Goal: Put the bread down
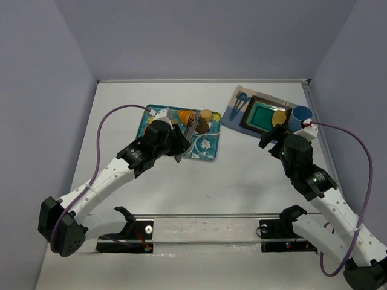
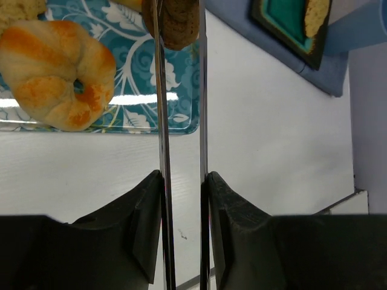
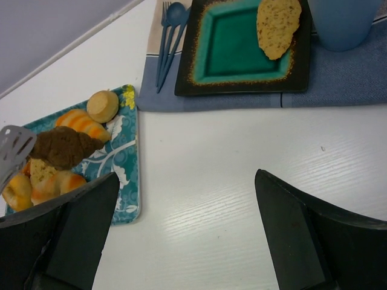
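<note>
My left gripper (image 2: pixel 183 178) is shut on metal tongs (image 2: pixel 162 121), also seen in the top view (image 1: pixel 190 128). The tong blades reach over the teal patterned tray (image 2: pixel 169 103), and a dark brown bread (image 2: pixel 178 24) sits between their tips. The same bread shows in the right wrist view (image 3: pixel 63 148), lifted above the other breads on the tray. A seeded bread slice (image 3: pixel 277 24) lies on the teal square plate (image 3: pixel 242 84). My right gripper (image 3: pixel 186 175) is open and empty just in front of the plate.
The tray (image 1: pixel 208 151) also holds a ring-shaped roll (image 2: pixel 57 72), a round roll (image 3: pixel 103 104) and an orange striped croissant (image 3: pixel 81 124). The plate stands on a blue placemat (image 3: pixel 338 84) with a blue cup (image 3: pixel 341 21) and blue fork and spoon (image 3: pixel 169 30).
</note>
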